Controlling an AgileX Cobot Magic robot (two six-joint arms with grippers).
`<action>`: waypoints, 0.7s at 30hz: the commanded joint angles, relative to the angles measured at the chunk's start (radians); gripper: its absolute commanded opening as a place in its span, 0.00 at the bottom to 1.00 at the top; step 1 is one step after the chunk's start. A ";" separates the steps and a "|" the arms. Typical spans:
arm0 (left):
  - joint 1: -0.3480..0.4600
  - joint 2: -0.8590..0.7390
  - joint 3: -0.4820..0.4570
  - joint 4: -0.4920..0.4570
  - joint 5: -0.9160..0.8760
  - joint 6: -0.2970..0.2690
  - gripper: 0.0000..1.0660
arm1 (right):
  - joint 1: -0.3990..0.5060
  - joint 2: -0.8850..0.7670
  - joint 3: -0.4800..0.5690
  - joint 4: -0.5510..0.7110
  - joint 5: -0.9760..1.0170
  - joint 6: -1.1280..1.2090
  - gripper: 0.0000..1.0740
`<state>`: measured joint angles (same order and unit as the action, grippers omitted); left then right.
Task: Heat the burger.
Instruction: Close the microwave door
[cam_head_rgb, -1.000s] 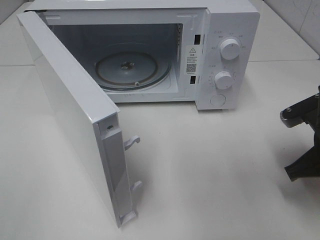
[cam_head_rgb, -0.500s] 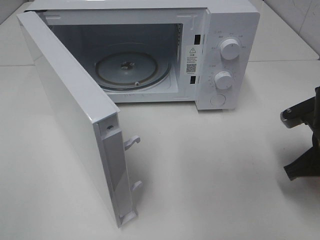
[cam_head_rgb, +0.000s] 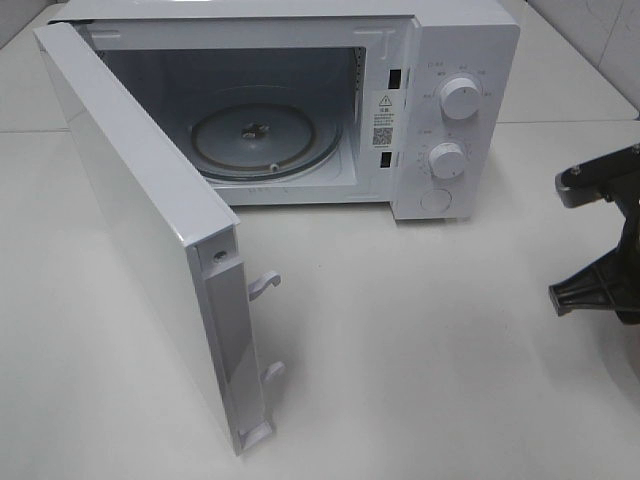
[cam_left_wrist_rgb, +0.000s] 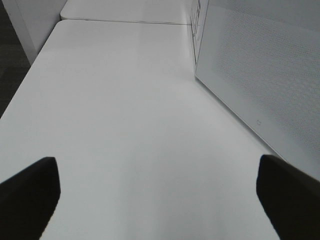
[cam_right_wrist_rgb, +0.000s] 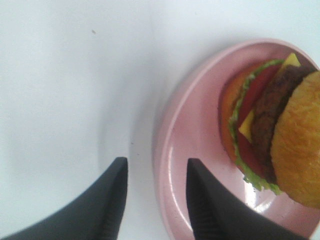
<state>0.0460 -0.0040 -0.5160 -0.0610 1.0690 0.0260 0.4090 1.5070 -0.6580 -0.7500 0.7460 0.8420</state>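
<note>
In the right wrist view, the right gripper (cam_right_wrist_rgb: 156, 200) has its two dark fingers (cam_right_wrist_rgb: 111, 202) parted around the rim of a pink plate (cam_right_wrist_rgb: 186, 131), one finger outside on the white table (cam_right_wrist_rgb: 65, 90), the other over the plate; no firm pinch shows. The burger (cam_right_wrist_rgb: 274, 135) lies on that plate just beyond. The left gripper (cam_left_wrist_rgb: 157, 195) hangs wide apart and empty above the table beside the microwave door (cam_head_rgb: 135, 215), swung open. Farther back sits the microwave (cam_head_rgb: 430, 110), its glass turntable (cam_head_rgb: 265, 135) bare.
</note>
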 joint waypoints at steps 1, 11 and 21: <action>-0.002 -0.013 0.001 -0.001 0.000 -0.002 0.94 | -0.002 -0.139 -0.031 0.143 -0.058 -0.213 0.37; -0.002 -0.013 0.001 -0.001 0.000 -0.002 0.94 | -0.002 -0.459 -0.038 0.501 -0.054 -0.673 0.81; -0.002 -0.013 0.001 -0.001 0.000 -0.002 0.94 | -0.002 -0.749 -0.037 0.737 0.202 -0.881 0.84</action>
<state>0.0460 -0.0040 -0.5160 -0.0610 1.0690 0.0260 0.4090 0.7690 -0.6920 -0.0310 0.9200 -0.0100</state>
